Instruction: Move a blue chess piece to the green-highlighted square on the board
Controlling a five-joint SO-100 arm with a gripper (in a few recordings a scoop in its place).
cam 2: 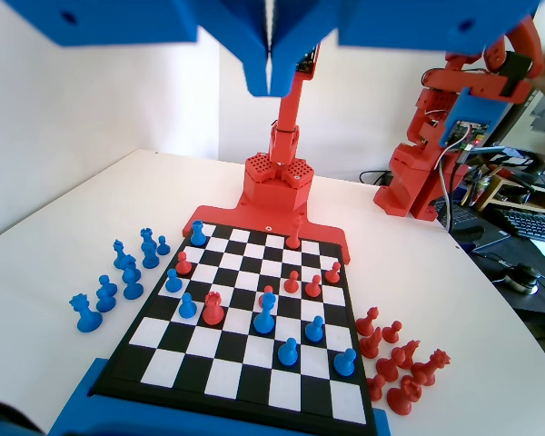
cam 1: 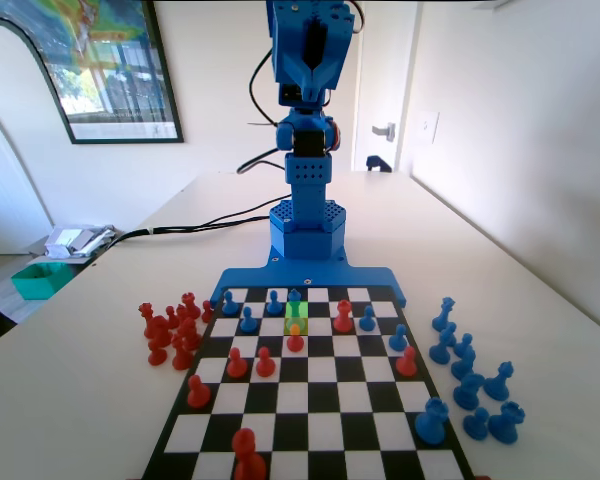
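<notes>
The taller blue plastic piece [cam 1: 274, 308] stands on the chequered black-and-white board [cam 1: 310, 400], on the lime-green highlighted square [cam 1: 296, 325] in the fixed view, in the far rows near the blue arm's base. A red pawn [cam 1: 295, 341] stands just nearer than that square. The blue two-finger gripper [cam 2: 270, 80] hangs high above the board, jaws pressed together, holding nothing.

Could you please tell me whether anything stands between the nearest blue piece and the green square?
Nothing visible does. In the fixed view the blue chess piece stands on the green-highlighted square; a red pawn borders its near side.
</notes>
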